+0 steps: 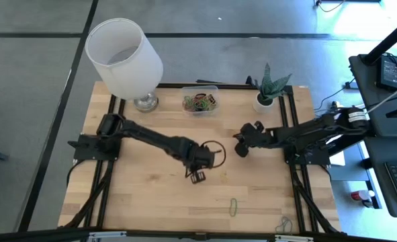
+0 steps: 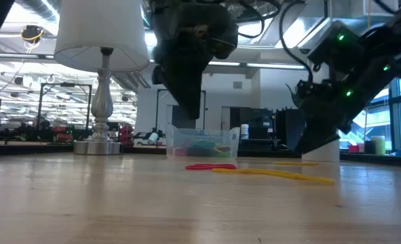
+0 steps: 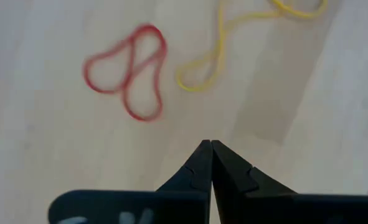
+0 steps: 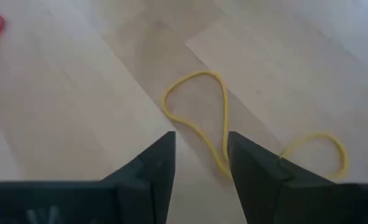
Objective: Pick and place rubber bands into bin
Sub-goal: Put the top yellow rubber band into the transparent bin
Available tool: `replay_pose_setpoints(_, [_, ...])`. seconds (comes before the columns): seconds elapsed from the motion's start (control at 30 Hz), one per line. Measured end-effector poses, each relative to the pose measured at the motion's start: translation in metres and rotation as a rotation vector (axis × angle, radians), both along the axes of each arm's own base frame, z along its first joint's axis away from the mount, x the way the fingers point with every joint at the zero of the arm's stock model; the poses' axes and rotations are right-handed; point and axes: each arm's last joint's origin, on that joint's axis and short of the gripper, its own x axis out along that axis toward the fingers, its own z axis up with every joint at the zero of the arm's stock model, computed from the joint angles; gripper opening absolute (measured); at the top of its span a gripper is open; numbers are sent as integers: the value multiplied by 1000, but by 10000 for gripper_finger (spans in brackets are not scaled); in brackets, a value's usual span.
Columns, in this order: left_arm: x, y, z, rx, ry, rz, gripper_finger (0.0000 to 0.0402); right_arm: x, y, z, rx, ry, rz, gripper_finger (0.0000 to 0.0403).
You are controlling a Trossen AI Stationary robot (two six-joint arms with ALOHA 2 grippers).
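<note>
A red rubber band (image 3: 129,74) and a long yellow rubber band (image 4: 199,121) lie flat on the wooden table, side by side. My left gripper (image 3: 210,149) hangs shut above the table, a little short of the red band, with nothing in it. My right gripper (image 4: 201,142) is open and tilted down over the yellow band, one finger on either side of its loop. The clear bin (image 1: 199,102) stands at the table's far edge with several coloured bands inside. In the low view the bands (image 2: 210,166) lie in front of the bin (image 2: 201,144).
A white lamp (image 1: 124,57) stands at the far left and a small potted plant (image 1: 269,94) at the far right, either side of the bin. A green band (image 1: 233,206) and a dark band (image 1: 283,225) lie near the front edge.
</note>
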Motion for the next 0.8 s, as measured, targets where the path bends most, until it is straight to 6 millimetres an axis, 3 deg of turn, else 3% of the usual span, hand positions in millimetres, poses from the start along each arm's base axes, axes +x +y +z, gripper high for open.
replay_pose_setpoints(0.2, [-16, -26, -5, -15, 6, 8, 2, 11, -15, -20, 12, 32, 24, 149])
replay_pose_setpoints(0.33, [-37, -37, -3, -18, -54, 30, 2, 17, -23, -33, 37, 25, -33, 142])
replay_pose_setpoints(0.47, [-68, -38, -1, -18, -147, 83, 2, 20, -24, -35, 56, 1, -64, 75])
replay_pose_setpoints(0.57, [-92, -34, -2, -24, -224, 113, 2, 25, -24, -29, 91, -15, -45, 14])
replay_pose_setpoints(0.7, [-124, -21, -3, -32, -308, 143, 2, 33, -25, -13, 141, -49, -9, 6])
replay_pose_setpoints(0.8, [-146, -10, -6, -49, -347, 150, 1, 45, -25, 12, 142, -59, -1, 3])
